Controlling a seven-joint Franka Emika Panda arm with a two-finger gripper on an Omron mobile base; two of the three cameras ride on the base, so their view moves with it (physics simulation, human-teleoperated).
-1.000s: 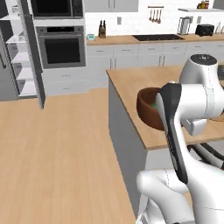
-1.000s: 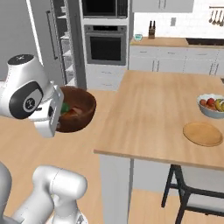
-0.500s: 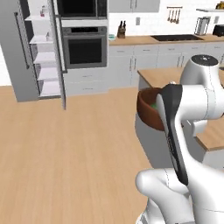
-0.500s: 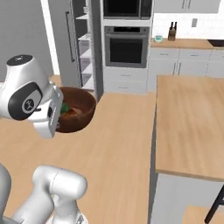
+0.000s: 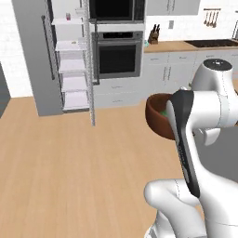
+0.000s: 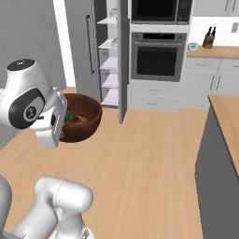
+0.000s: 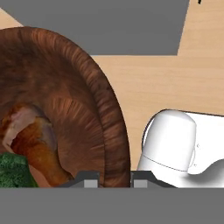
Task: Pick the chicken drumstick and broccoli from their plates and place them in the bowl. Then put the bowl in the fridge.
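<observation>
Both the drumstick and broccoli were already in the bowl, the pincer pinching its rim, leaving just the open fridge drop-off.

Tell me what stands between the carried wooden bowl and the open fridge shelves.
Nothing visible does. The end effector grips the rim of the dark reddish-brown wooden bowl; bare wood floor separates it from the tall grey fridge, whose door stands open, exposing white shelves.

Fingers clamped, arm raised mid-air
</observation>
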